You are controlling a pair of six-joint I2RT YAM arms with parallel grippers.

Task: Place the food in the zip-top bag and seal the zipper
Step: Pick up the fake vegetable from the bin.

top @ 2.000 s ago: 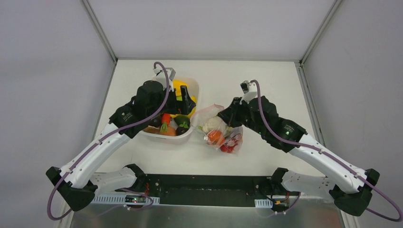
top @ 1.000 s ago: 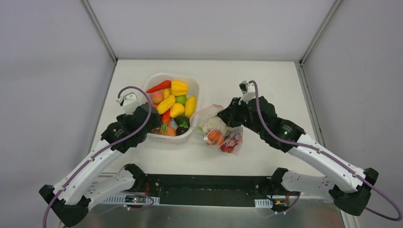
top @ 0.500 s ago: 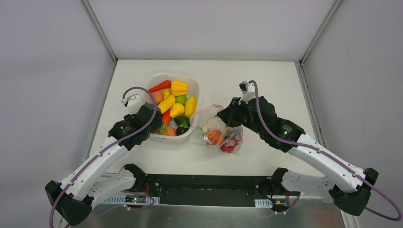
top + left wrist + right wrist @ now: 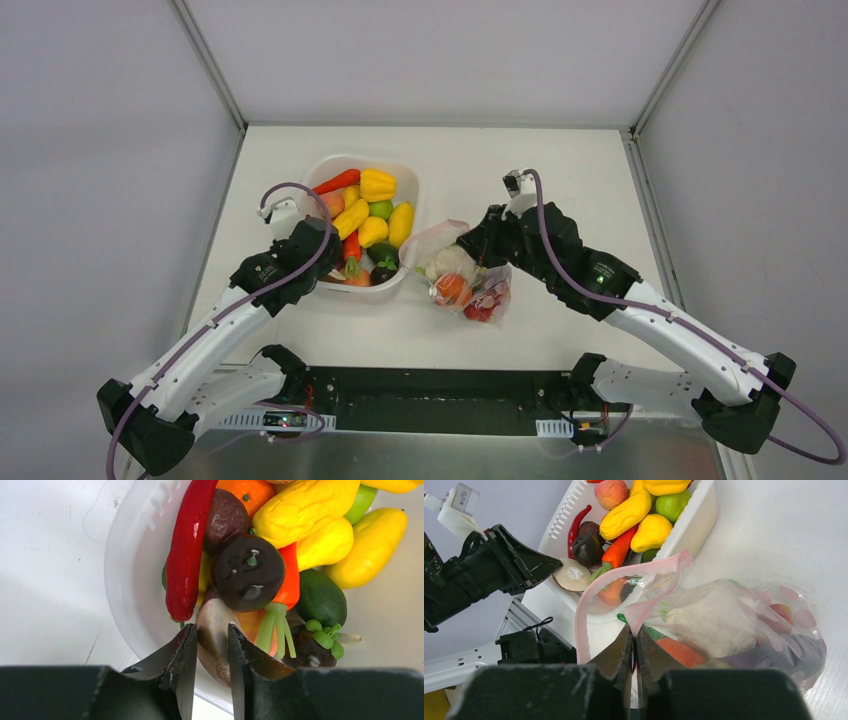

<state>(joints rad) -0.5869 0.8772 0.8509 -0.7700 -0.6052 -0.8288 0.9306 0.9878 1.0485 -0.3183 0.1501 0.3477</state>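
The white tub (image 4: 408,172) holds several food pieces: a red chili (image 4: 187,550), a dark purple fruit (image 4: 247,572), yellow ones (image 4: 305,507) and a green one (image 4: 320,597). At the tub's near left corner my left gripper (image 4: 212,630) is closing on a brown, beige-faced food piece (image 4: 214,645), one finger against each side. The clear zip-top bag (image 4: 470,282) lies right of the tub with a white piece (image 4: 714,620), an orange one (image 4: 679,652) and red ones inside. My right gripper (image 4: 634,630) is shut on the pink zipper (image 4: 583,605) and holds the mouth up and open.
The tub's rim (image 4: 125,580) curves just left of my left fingers. In the right wrist view the left gripper (image 4: 519,567) reaches in beside the tub (image 4: 696,517). Grey walls enclose the table (image 4: 560,170) on three sides. The arm bases sit along the near edge.
The left arm moved from over the tub out to its left, then in to the near left corner. Its jaws began closing onto the brown piece. The right arm and bag stayed still.
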